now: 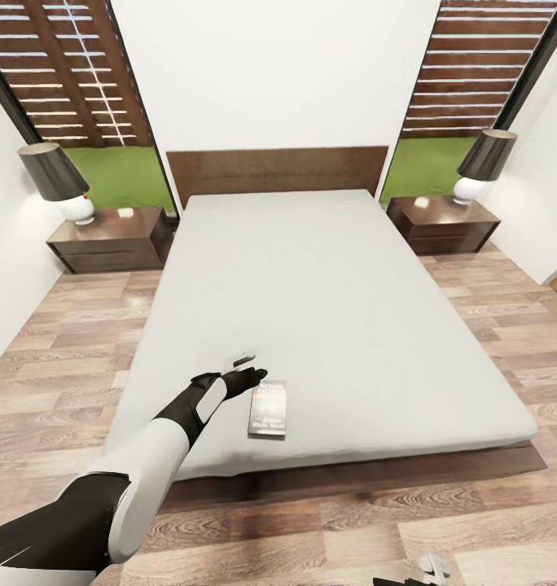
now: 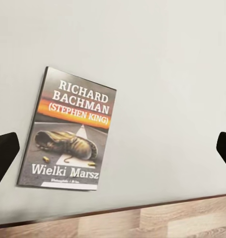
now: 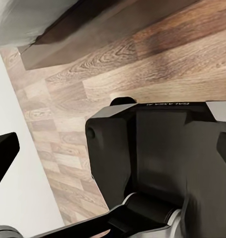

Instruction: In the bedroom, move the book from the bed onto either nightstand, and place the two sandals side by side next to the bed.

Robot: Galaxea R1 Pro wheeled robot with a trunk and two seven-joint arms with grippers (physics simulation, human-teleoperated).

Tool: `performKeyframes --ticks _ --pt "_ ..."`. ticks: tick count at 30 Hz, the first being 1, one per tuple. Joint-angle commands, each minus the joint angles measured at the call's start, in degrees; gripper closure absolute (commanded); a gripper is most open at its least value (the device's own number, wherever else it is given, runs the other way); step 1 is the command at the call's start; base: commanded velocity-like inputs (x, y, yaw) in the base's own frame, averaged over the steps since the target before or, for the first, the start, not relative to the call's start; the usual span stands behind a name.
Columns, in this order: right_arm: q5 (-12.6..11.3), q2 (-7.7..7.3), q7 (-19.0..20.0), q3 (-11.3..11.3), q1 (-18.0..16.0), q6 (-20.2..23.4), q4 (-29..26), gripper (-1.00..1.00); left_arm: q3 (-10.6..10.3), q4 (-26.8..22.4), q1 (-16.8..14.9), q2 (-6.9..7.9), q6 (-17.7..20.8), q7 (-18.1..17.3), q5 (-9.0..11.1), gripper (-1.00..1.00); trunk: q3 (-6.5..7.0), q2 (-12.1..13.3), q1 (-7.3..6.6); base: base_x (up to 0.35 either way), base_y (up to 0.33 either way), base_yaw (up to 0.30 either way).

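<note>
Head view: I am holding the left gripper (image 1: 244, 368), jaws spread wide, just beside the book (image 1: 268, 408) lying flat near the bed's (image 1: 327, 293) foot edge, lining up a pickup.

mattress (image 1: 327, 309): pale grey, matt, smooth like plain cloth
bed frame (image 1: 376, 476): dark brown wood, faint grain, dull sheen
book (image 2: 68, 134): paper cover, slightly glossy, printed, lying flat on the mattress
floor (image 1: 490, 529): wood planks, mixed tones, light gloss
nightstands beside the bed (image 1: 111, 240): dark brown wood, glossy top
left gripper (image 1: 244, 370): black and white, smooth like hard plastic, over the mattress
</note>
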Motion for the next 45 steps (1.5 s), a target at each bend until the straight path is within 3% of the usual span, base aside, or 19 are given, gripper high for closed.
performKeyframes --ticks 1,22,45 --pt "-0.6 0.01 0.3 0.4 -0.1 0.3 0.2 -1.0 0.1 -0.1 0.0 -0.01 0.3 -0.1 0.2 -1.0 -0.18 -0.1 0.03 0.0 0.0 0.0" --pt "-0.6 0.02 0.3 0.4 -0.1 0.3 0.2 -1.0 0.4 -0.4 0.1 -0.01 0.0 -0.4 0.6 -1.0 -1.52 -0.1 0.03 0.0 0.0 0.0" --pt "-0.6 0.01 0.3 0.4 -0.1 0.3 0.2 -1.0 0.4 -0.4 0.1 0.41 0.0 -0.5 0.7 -1.0 -5.66 -9.3 5.08 0.0 0.0 0.0"
